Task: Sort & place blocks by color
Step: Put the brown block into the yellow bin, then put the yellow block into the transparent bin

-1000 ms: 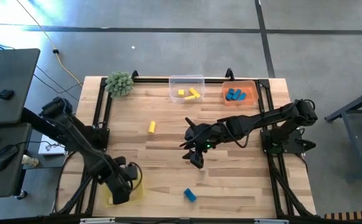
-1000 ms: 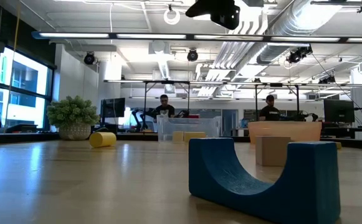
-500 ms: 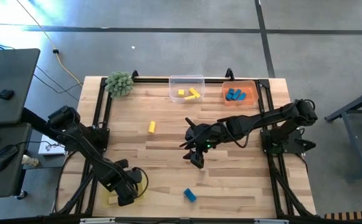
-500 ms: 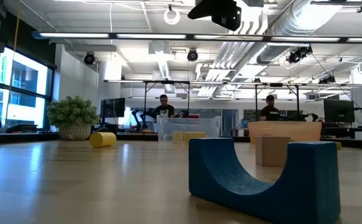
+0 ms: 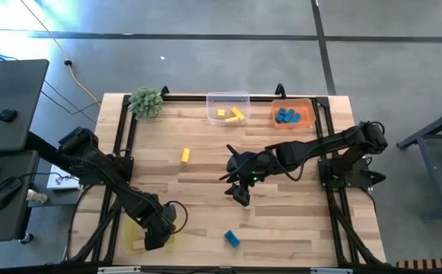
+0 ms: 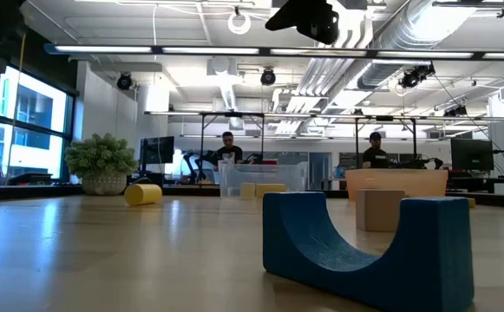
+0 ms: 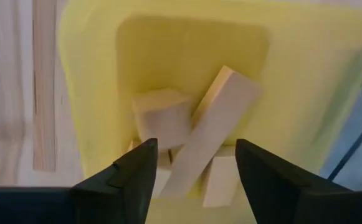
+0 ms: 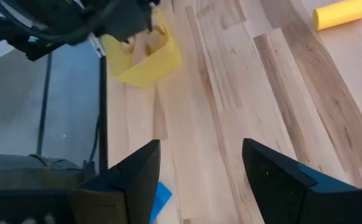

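Surface (image 5: 297,228) centre blocked by right gripper (image 5: 240,195), hanging high, fingers parted. Left gripper (image 5: 154,237) fills the near-left corner above the yellow tray (image 5: 135,236). Far edge crowded: plant (image 5: 146,101), clear tray (image 5: 228,99), orange tray (image 5: 293,103). Loose obstacles: yellow block (image 5: 186,155), blue block (image 5: 231,239). Near-right corner open.

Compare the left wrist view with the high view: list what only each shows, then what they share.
Only the left wrist view: the plain wood blocks lying piled inside the yellow tray, a long bar leaning across the others.

Only the high view: the right pincer open above the middle of the table, the yellow block and blue block loose on the table, the clear tray with yellow blocks, the orange tray with blue ones, the plant.

Both: the left pincer open over the yellow tray at the table's near left corner.
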